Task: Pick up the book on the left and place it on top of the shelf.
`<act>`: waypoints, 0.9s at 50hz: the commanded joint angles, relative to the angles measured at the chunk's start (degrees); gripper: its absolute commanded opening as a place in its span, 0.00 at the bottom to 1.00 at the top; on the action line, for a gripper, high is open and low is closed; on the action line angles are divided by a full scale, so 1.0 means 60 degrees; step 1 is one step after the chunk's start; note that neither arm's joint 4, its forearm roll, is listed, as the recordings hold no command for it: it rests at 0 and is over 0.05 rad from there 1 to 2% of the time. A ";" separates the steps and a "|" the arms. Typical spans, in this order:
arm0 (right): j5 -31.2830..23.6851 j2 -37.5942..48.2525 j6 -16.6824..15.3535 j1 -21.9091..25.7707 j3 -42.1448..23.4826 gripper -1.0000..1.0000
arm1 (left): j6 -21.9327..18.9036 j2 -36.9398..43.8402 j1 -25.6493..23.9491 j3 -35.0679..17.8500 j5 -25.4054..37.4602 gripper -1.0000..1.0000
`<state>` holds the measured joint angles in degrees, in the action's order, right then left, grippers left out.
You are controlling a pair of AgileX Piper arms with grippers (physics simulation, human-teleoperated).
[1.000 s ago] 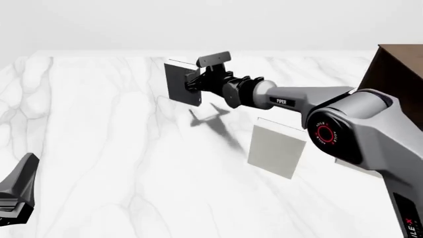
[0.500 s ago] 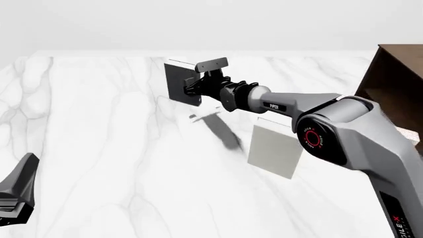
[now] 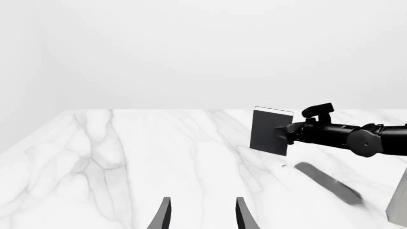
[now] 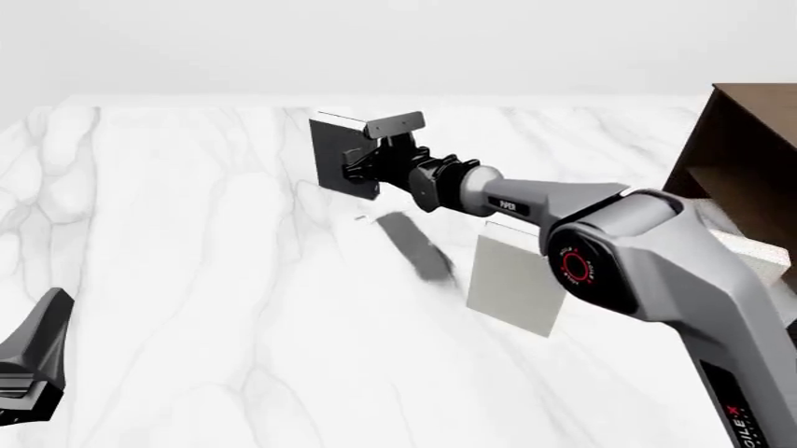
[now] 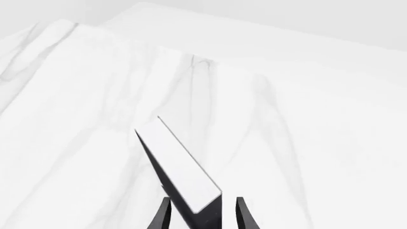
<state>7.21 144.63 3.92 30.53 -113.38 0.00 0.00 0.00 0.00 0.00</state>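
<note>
The dark charcoal book (image 4: 336, 154) with a white page edge stands upright on the marble table, the right arm's shadow (image 4: 415, 245) lying apart from it. My right gripper (image 4: 369, 164) is open around the book's right edge. In the right wrist view the book (image 5: 180, 167) sits between the fingers (image 5: 163, 215). The left wrist view shows the book (image 3: 269, 131) standing at the right arm's gripper. My left gripper (image 3: 202, 217) is open and empty, low at the table's near left (image 4: 30, 371). The dark brown shelf (image 4: 748, 159) stands at the far right.
A pale grey-white book (image 4: 521, 280) stands upright on the table under the right arm, also at the edge of the left wrist view (image 3: 399, 206). Another pale book (image 4: 748, 254) lies beside the shelf. The white marble table (image 4: 187, 261) spreads to the left.
The right arm's elbow has swung left and stretched out while the gripper moves in at the book. The arm's shadow has shifted. The left gripper has not moved.
</note>
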 commanded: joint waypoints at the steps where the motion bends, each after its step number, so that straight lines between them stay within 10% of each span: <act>1: -0.0075 0.0195 0.0021 -0.0021 -0.0271 1.00 | 0.0000 0.0000 0.0000 0.0000 0.0000 1.00; 4: -0.0100 0.0210 -0.0020 -0.0027 -0.0316 1.00 | 0.0000 0.0000 0.0000 0.0000 0.0000 1.00; 5: -0.0112 0.0212 -0.0036 -0.0038 -0.0334 0.00 | 0.0000 0.0000 0.0000 0.0000 0.0000 1.00; 45: 0.1010 -0.3175 0.0058 0.0196 0.2844 0.00 | 0.0000 0.0000 0.0000 0.0000 0.0000 1.00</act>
<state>11.69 133.37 3.29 31.53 -101.53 0.00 0.00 0.00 0.00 0.00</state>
